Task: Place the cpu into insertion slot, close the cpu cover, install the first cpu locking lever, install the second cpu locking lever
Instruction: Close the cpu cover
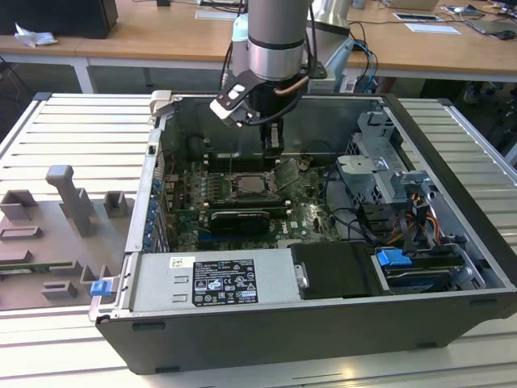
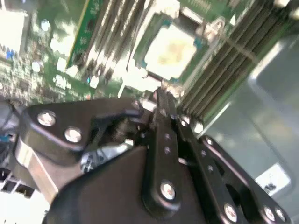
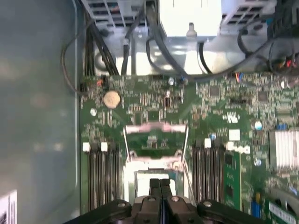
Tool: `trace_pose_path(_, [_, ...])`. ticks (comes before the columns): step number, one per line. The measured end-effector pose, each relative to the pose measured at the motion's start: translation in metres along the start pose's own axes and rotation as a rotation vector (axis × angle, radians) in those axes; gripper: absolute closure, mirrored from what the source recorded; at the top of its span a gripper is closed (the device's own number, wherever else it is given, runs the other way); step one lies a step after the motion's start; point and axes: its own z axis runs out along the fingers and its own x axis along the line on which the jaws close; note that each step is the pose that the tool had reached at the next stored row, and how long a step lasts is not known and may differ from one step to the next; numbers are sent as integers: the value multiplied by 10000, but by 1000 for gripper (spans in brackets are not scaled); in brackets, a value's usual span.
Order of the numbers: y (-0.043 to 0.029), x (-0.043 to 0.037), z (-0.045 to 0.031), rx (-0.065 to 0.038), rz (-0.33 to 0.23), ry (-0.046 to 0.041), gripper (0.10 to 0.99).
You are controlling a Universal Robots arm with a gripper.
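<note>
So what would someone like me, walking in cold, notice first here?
The silvery robot arm reaching down into the open computer case catches the eye first, its gripper shut just above the green motherboard. Under it the pale cpu sits in the insertion slot, with the cpu cover swung open beside it.

The computer case [image 1: 452,202] lies open on the slatted tabletop [image 1: 73,121]. Deep inside it is the insertion slot [image 1: 253,186], on the green motherboard [image 1: 311,214]. Directly above the slot hangs the claw [image 1: 273,144], its fingers drawn together into one narrow dark tip, apart from the slot. Just to the exterior view's right of the slot, the cpu cover [image 1: 288,172] stands tilted up. Nearer the camera than the slot sits a grey labelled power supply [image 1: 214,283]. Far to the exterior view's left of the slot, outside the case, rests a grey fixture tray [image 1: 65,218].
</note>
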Motion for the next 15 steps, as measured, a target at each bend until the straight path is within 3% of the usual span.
trace_pose_path(3, [20,1,-5,1,0,-4,980])
trace_pose_path(8, [41,2,-78,-1,0,3,980])
trace_pose_path(15, [171,5,-73,3,-1,0,980])
